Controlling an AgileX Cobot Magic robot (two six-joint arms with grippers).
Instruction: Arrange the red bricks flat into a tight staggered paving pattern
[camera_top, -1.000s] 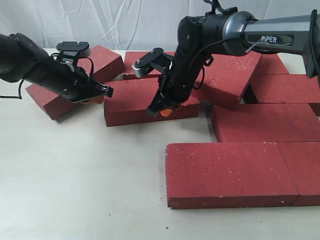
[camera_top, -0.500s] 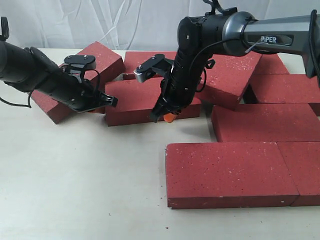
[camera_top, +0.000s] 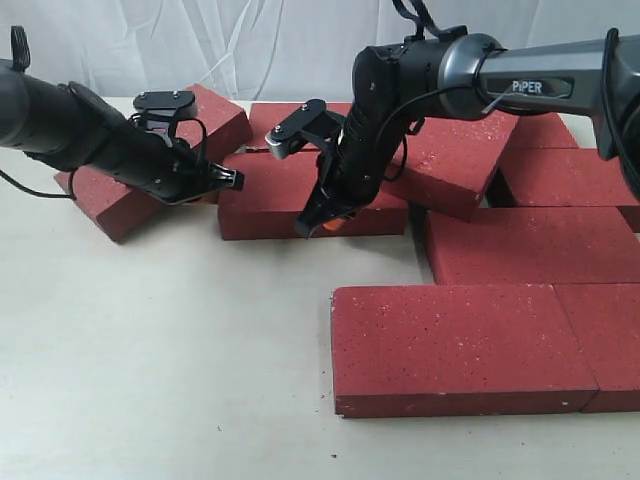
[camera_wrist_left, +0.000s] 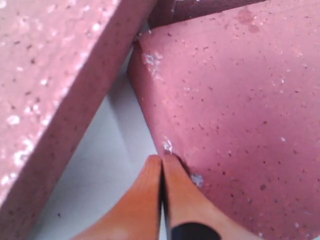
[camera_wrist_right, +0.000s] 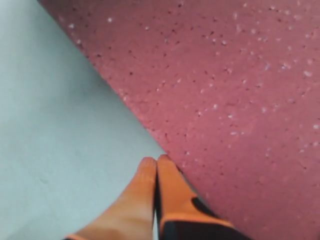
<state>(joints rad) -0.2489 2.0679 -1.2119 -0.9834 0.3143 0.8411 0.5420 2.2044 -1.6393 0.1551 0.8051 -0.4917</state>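
Observation:
Several red bricks lie on the pale table (camera_top: 180, 360). The middle brick (camera_top: 270, 195) lies flat between both arms. My left gripper (camera_top: 228, 181) is shut and empty, its orange tips (camera_wrist_left: 162, 160) touching that brick's (camera_wrist_left: 235, 100) left end corner. My right gripper (camera_top: 316, 226) is also shut and empty, its tips (camera_wrist_right: 156, 161) against the same brick's (camera_wrist_right: 240, 85) front edge. A brick (camera_top: 120, 205) behind the left arm rests tilted, and in the left wrist view this brick (camera_wrist_left: 55, 80) lies apart from the middle one.
Two bricks (camera_top: 460, 345) (camera_top: 605, 335) lie flat side by side at the front right, another brick (camera_top: 530, 245) behind them. A tilted brick (camera_top: 460, 160) leans behind the right arm, more bricks (camera_top: 570, 175) at the back right. A white curtain (camera_top: 260, 40) hangs behind.
My left gripper has moved right to the middle brick's left end, and the brick has shifted a little to the right. My right gripper stayed at its front edge, moving slightly.

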